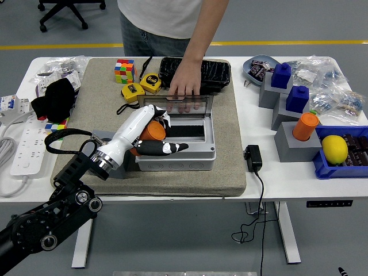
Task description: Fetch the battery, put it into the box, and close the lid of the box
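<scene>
My left hand is shut on an orange cylinder battery and holds it over the left part of the grey box. The box stands on the mat with its clear lid tipped up at the back. A person's hand rests on the lid's top edge and keeps it up. The grey block that held the battery is mostly hidden behind my forearm. My right arm does not show.
A beige mat carries a Rubik's cube, yellow tape measures and a black tray. Right of the mat lie a power adapter, grey blocks with blue and orange cylinders, and a lemon. A power strip lies left.
</scene>
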You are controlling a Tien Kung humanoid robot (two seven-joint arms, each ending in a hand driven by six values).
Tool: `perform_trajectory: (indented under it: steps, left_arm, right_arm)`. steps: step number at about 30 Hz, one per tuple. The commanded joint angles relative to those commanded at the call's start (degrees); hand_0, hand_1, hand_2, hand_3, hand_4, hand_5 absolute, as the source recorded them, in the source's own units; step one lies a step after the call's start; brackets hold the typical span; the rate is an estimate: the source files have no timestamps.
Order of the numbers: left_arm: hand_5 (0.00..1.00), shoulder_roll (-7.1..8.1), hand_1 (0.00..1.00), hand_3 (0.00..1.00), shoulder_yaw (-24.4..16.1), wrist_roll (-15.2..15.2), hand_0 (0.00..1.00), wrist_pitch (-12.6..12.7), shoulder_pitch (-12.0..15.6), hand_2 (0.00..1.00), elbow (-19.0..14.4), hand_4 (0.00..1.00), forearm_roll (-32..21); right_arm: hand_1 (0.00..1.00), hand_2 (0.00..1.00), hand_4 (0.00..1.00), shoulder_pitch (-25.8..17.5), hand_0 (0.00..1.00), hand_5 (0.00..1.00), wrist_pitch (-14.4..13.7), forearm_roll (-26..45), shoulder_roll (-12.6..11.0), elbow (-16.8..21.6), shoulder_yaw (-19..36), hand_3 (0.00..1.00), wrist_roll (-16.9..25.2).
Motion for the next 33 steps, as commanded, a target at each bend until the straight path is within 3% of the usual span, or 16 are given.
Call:
perform_trajectory:
  steps: [16,33]
  left_arm:
    - [0.377,-2.56,0.002,0.030,6.8,-1.6,0.041,1.9,-8.4,0.030,8.7,0.959,-1.0]
    - [0.380,-4.08,0.002,0.031,7.6,-2.4,0.043,3.1,-12.1,0.030,15.2,0.966,-1.4]
  right_arm:
    - [0.809,0.767,0.998,0.5,0.849,0.998,0.0,-0.1,-0.2,0.0,-0.4,0.772,-0.1]
    - [0.809,0.766,0.998,0.7,0.849,0.998,0.1,-0.2,-0.3,0.0,-0.6,0.772,-0.2]
